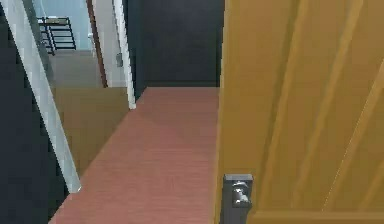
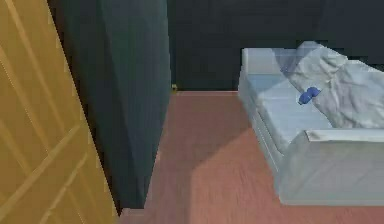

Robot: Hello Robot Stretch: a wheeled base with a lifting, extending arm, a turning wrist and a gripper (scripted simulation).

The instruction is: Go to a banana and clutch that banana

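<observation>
The robot stands on a reddish floor [image 1: 150, 150], close against a wooden door [image 1: 300, 100] that takes up the forward view's right half, its metal handle [image 1: 238, 192] low in the picture. The door appears swung wide, probably to leave the passage free. That passage runs ahead to a dark wall [image 1: 175, 45]. On the forward view's left a white door frame [image 1: 42, 95] opens toward a brighter room, where a dark rack [image 1: 58, 38] stands far off.

In the arm side view the same door leans in at the left. Beyond a dark partition [image 2: 120, 90], a pale bed [image 2: 290, 150] sits against the far wall with rumpled pillows [image 2: 340, 80] at its head. A small blue thing [image 2: 307, 96] lies on the bed; it is not banana-shaped or yellow.

Where the banana lies cannot be told, so this is likely still the search. Whether the jaws are spread or pressed together cannot be told. Driving on toward the bright opening looks the sensible next move, keeping clear of the door's edge.
</observation>
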